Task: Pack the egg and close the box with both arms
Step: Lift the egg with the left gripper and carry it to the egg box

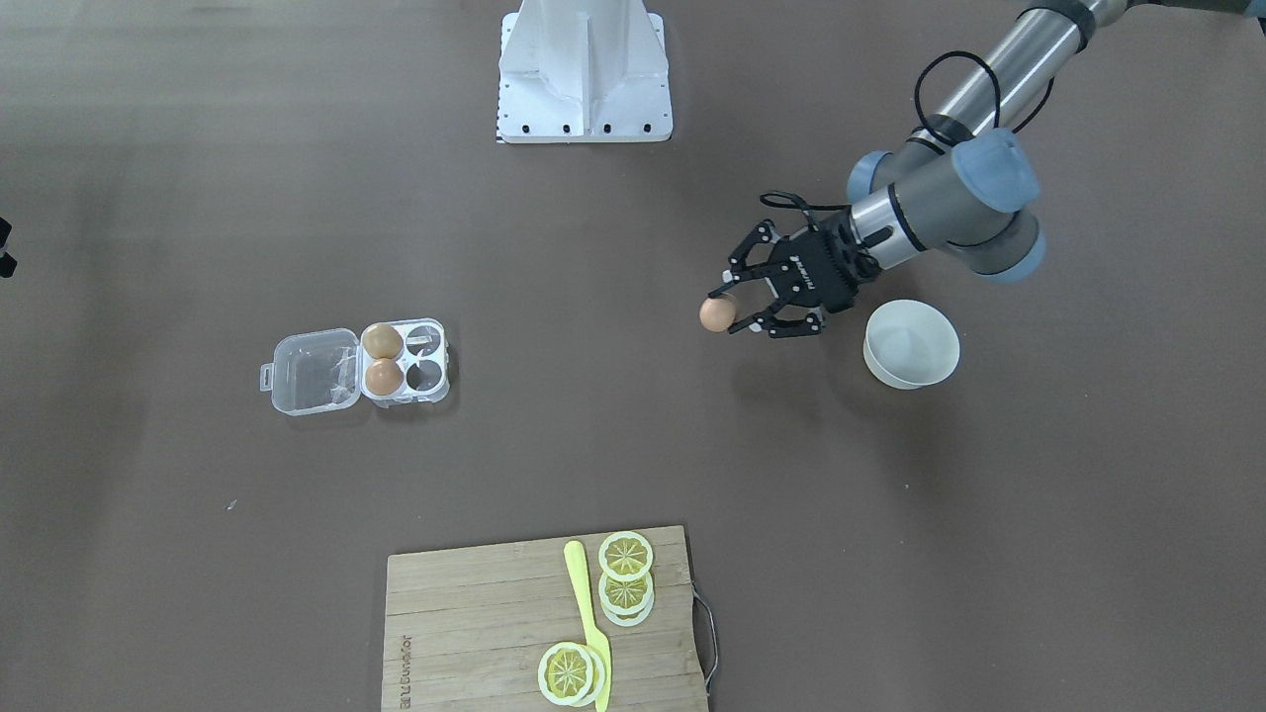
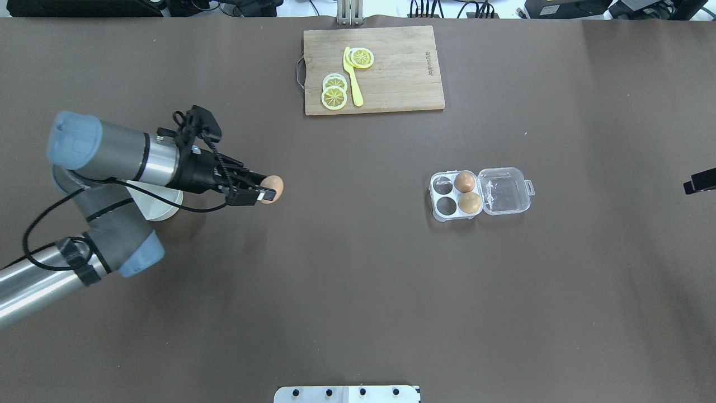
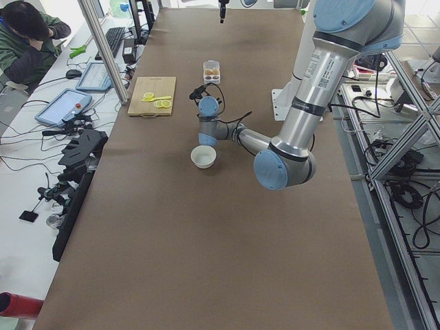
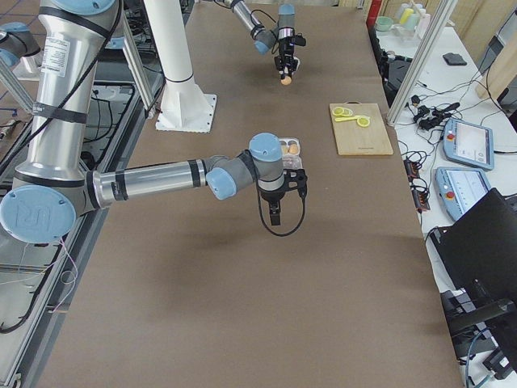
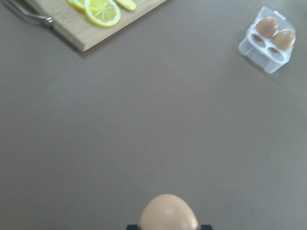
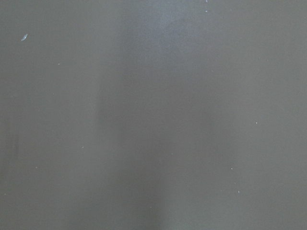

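My left gripper [image 1: 725, 311] is shut on the pale tan egg [image 1: 718, 312] and holds it above the table, beside the white bowl. The egg also shows in the overhead view [image 2: 273, 188] and at the bottom of the left wrist view [image 5: 168, 213]. The clear box [image 1: 407, 360] lies far off across the table with its lid [image 1: 314, 373] open flat. Two darker eggs [image 1: 383, 358] fill the cups by the hinge; the other two cups are empty. Only a black sliver of my right gripper [image 2: 699, 181] shows at the overhead view's right edge; I cannot tell its state.
A white bowl [image 1: 911, 343] stands just behind the left gripper. A wooden cutting board [image 1: 475, 613] with lemon slices [image 1: 626, 556] and a yellow knife [image 1: 586, 603] lies at the table's far side. The white pedestal base [image 1: 584, 74] is at the robot's side.
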